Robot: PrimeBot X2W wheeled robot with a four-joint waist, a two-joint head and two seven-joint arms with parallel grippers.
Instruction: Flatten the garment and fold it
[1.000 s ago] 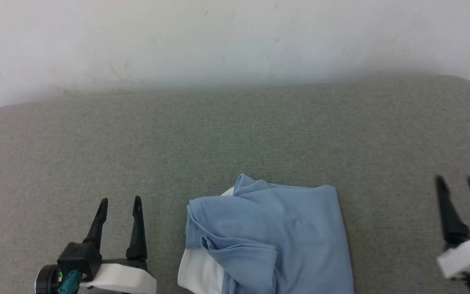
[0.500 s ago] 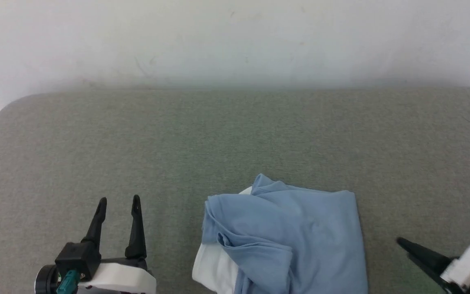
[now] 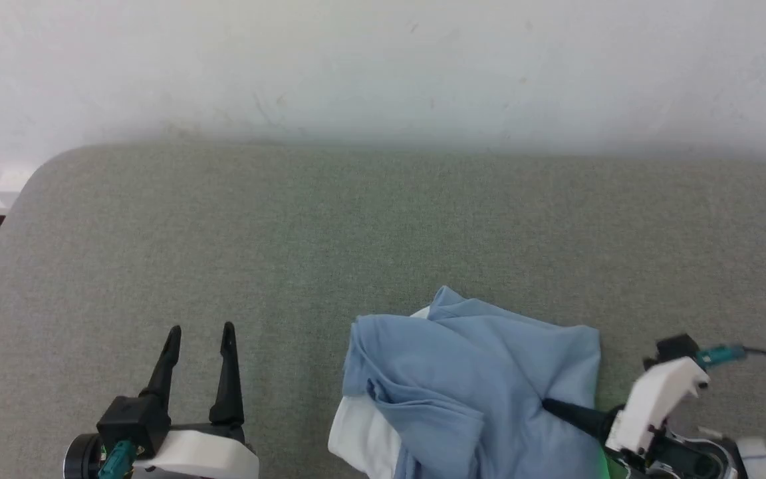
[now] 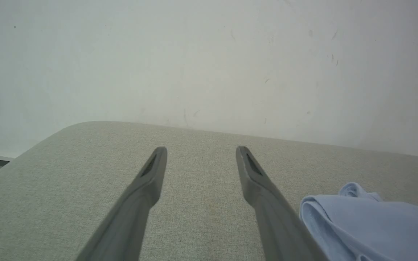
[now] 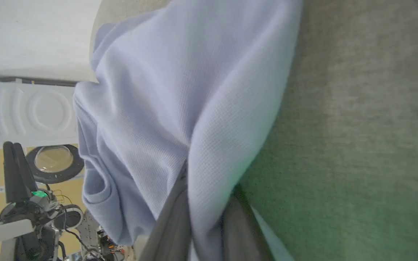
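Swinging in from the right, R gripper (image 3: 556, 407) now lies sideways, fingers pointing left into the right edge of the shirt (image 3: 476, 372). A sec ago it stood upright, fingers apart, well clear of the cloth. R wrist view: a ridge of blue fabric runs between its two fingers, which sit close either side, so the jaws look nipped on that fold. Creases now fan from the grip pt, where that edge lay smooth before. L gripper (image 3: 198, 331) hasn't budged: lower left, jaws spread, nothing in them, well apart from the shirt. Shirt sits bunched near-centre on the grey pad (image 3: 290, 226), folds doubled over on its left, white patch (image 3: 356, 432) peeking out under them. Its drift right in head view goes w/ the whole pic, so camera moved, not cloth. Meaning: flattening only just begun, one edge held, nothing spread. Next prob needs L on the opposite side; thin fabric may slip or drag in a lump.
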